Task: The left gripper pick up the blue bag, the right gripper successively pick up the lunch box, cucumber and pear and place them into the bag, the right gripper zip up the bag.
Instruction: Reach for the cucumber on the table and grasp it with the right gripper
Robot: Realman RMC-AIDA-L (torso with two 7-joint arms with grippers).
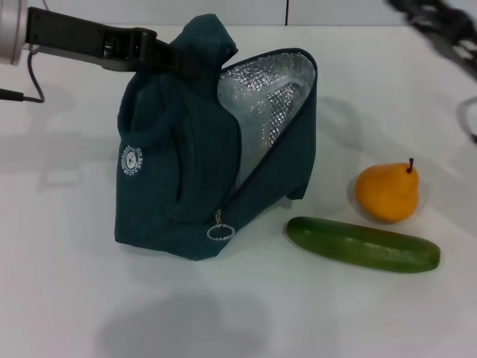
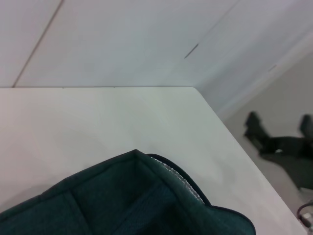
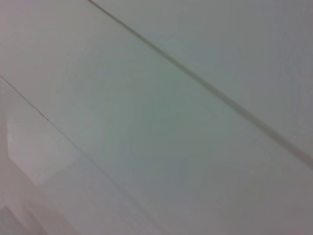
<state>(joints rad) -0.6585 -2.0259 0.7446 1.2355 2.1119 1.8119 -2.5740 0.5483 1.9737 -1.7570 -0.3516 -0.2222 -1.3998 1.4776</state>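
Observation:
The blue bag (image 1: 186, 164) stands on the white table (image 1: 335, 313), its mouth open and the silver foil lining (image 1: 264, 97) showing. My left gripper (image 1: 168, 58) reaches in from the upper left and is shut on the bag's top fabric, holding it up. The zipper ring (image 1: 220, 232) hangs low on the bag's front. To the bag's right lie the pear (image 1: 387, 192) and, nearer to me, the cucumber (image 1: 363, 244). The bag's top edge (image 2: 122, 196) fills the low part of the left wrist view. The lunch box is hidden. The right gripper shows, open, at the right of the left wrist view.
The dark shapes at the right are my right gripper and arm, held in the air (image 2: 283, 147). A cable (image 1: 469, 119) loops at the right edge. The right wrist view holds only pale panels.

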